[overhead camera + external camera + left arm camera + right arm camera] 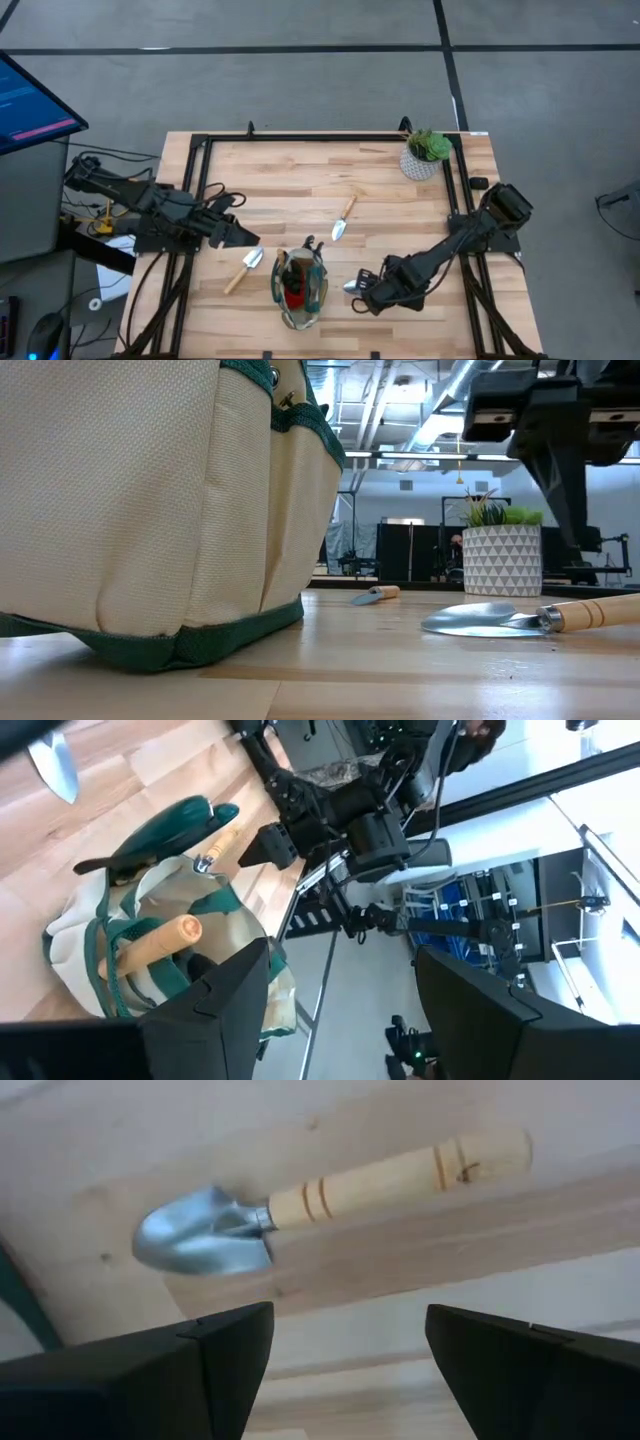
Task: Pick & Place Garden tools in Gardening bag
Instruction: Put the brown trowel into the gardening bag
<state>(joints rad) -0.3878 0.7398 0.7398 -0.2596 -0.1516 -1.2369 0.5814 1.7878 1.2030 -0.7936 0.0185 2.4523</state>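
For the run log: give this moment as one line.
right hand: open above trowel | left hand: open, empty | bag: holds tools

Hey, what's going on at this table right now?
A two-armed robot is packing garden tools into the beige, green-trimmed gardening bag, which already holds some. The right gripper hangs open over a silver-bladed, wooden-handled trowel lying on the wooden table beside the bag. The left gripper is open and empty. Two more trowels lie loose.
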